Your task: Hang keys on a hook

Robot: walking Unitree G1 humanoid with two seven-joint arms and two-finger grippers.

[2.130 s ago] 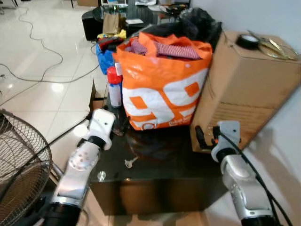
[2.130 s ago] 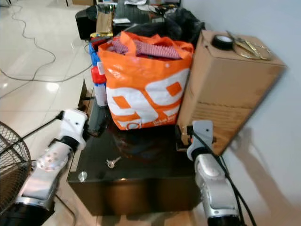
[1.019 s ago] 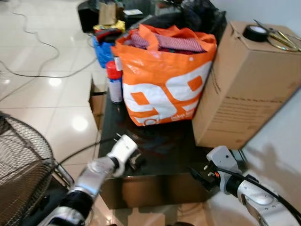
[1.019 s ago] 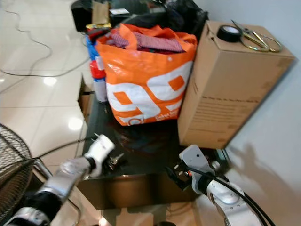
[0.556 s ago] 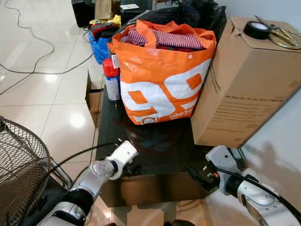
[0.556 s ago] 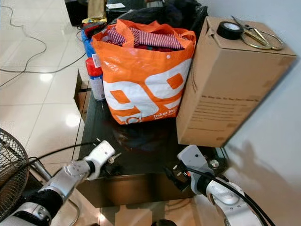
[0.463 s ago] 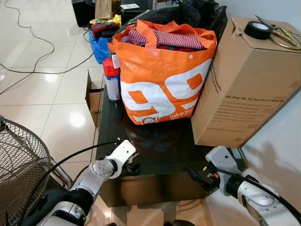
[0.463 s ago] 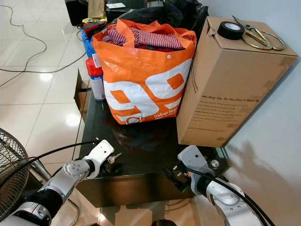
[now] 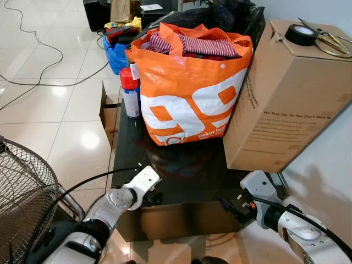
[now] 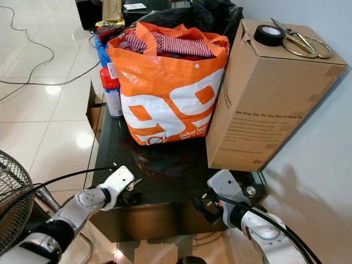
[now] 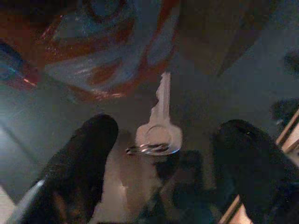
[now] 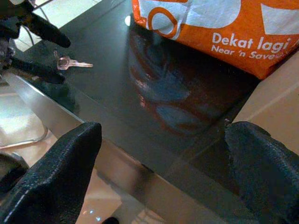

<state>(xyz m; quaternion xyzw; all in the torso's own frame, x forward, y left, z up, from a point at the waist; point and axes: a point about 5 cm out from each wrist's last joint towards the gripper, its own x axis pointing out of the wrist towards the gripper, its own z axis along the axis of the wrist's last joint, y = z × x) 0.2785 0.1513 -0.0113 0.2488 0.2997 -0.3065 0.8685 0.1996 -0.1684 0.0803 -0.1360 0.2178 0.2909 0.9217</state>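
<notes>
The left pincer [image 11: 159, 154] sits wide open, gripping nothing, a finger either side of the key [image 11: 159, 130] lying flat on the dark desk [image 9: 192, 170], presumably lined up to pinch it, while the right pincer [image 12: 163, 168] hangs open too, off at the desk edge.

The orange bag [image 12: 224, 32] has white words near its bottom that say "Dekat lagi" and under them "Near 'n Save", and the brown box [image 10: 269, 93] has small black print starting "We Stay Up, So You Don't Have", with the rest too small to read.
</notes>
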